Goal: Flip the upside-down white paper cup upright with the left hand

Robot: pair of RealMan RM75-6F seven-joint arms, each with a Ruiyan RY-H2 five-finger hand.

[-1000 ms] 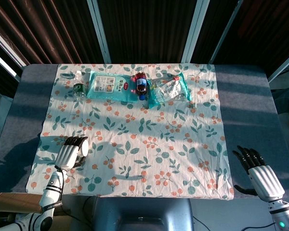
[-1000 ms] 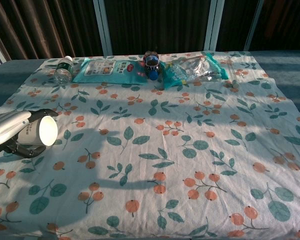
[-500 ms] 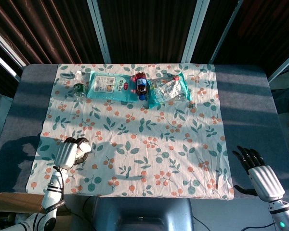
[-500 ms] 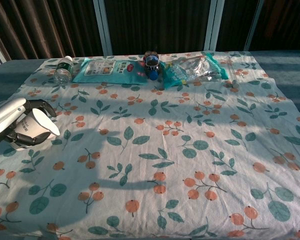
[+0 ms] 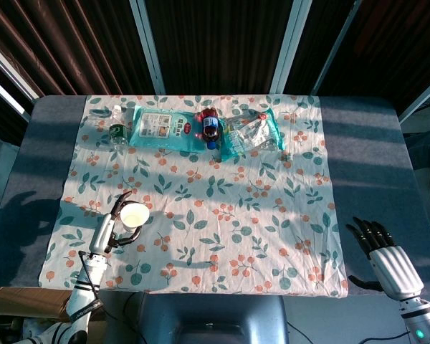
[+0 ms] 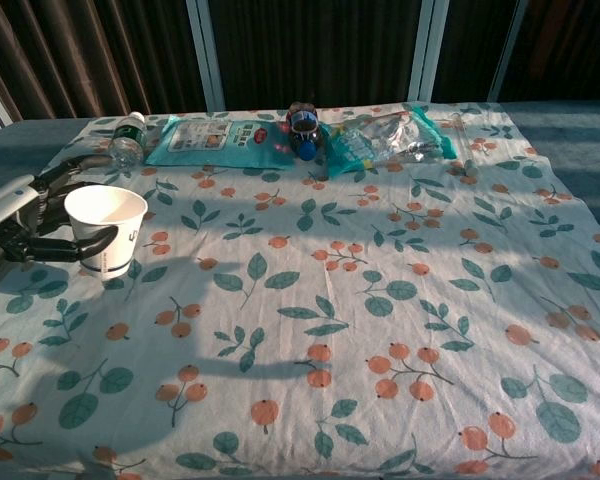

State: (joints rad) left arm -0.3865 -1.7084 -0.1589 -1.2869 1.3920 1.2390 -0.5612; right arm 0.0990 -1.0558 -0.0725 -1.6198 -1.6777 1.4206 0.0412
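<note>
A white cloth [image 6: 400, 300] printed with teal leaves and orange berries covers a grey-blue surface [image 5: 365, 165]. At nine o'clock, a plain white cup [image 6: 107, 230] with small dark print on its side sits against the black fingers [image 6: 50, 215] of the silver left robot hand [image 6: 25, 225]. At twelve o'clock lie two teal packets [image 5: 168, 129], a red-and-blue bottle [image 5: 210, 127] and a clear bottle [image 5: 116, 125] with a green label. The right robot hand [image 5: 383, 254] is silver with black fingers.

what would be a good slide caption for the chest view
Left hand holds the white paper cup upright, mouth up, above the floral tablecloth; snack packs line the far edge.
</note>
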